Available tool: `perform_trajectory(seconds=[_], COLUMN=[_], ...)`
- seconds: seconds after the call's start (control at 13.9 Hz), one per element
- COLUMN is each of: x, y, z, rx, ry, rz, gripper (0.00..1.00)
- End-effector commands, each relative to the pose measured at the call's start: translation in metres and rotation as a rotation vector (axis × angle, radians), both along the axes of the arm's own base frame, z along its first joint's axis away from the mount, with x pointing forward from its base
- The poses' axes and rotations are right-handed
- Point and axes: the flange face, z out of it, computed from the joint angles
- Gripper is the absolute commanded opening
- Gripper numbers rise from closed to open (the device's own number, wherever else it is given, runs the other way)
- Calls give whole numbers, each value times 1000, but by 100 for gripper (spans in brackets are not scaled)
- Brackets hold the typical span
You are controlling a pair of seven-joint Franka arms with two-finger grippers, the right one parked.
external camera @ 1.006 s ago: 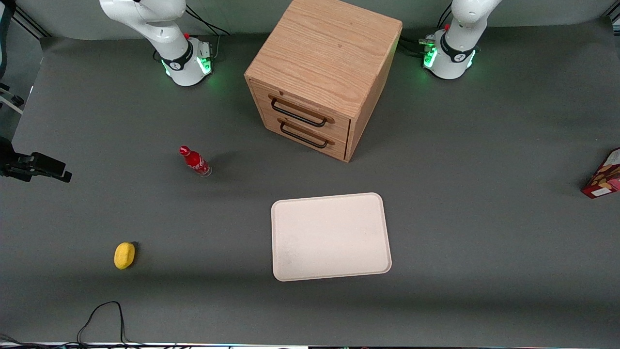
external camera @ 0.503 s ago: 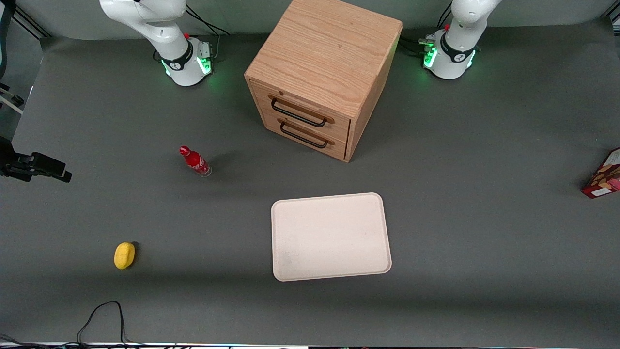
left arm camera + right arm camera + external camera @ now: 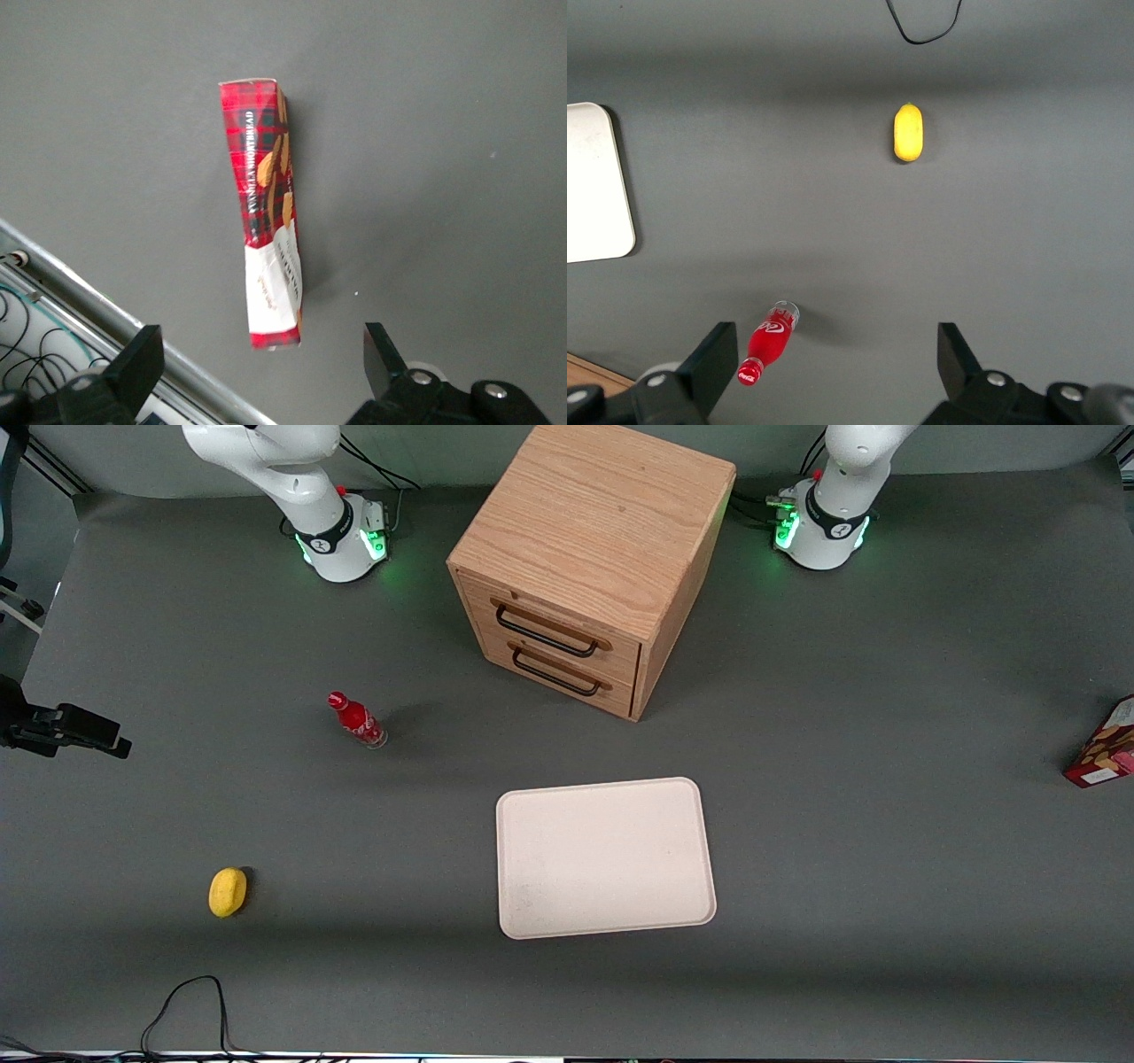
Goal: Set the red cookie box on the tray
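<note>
- Gripper of the left arm hangs above the red cookie box, jaws spread wide and holding nothing, 1 finger on each side of the box's white-label end
- Red cookie box lies on the grey bench at the working arm's end, apart from everything else; in the front view only a part of it shows at the frame edge
- Tray sits flat on the bench, nearer to the front camera than the wooden drawer cabinet, well apart from the box, with nothing on it
- Cabinet shows 2 drawers, both closed, each with a dark handle
- Small red bottle stands toward the parked arm's end
- Yellow lemon-like item lies nearer to the front camera than the bottle
</note>
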Motion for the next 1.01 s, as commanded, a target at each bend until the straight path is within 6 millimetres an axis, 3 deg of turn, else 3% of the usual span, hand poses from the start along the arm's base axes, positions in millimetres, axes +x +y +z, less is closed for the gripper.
perform_trajectory(seconds=[0.0, 0.14, 0.5, 0.93], x=[5, 13, 19, 27], y=[-4, -6, -4, -8], z=[-36, -61, -102, -119], rx=[-22, -50, -48, -46], ry=[-6, -23, -29, -31], rz=[-18, -6, -10, -21], gripper=[100, 100, 100, 98])
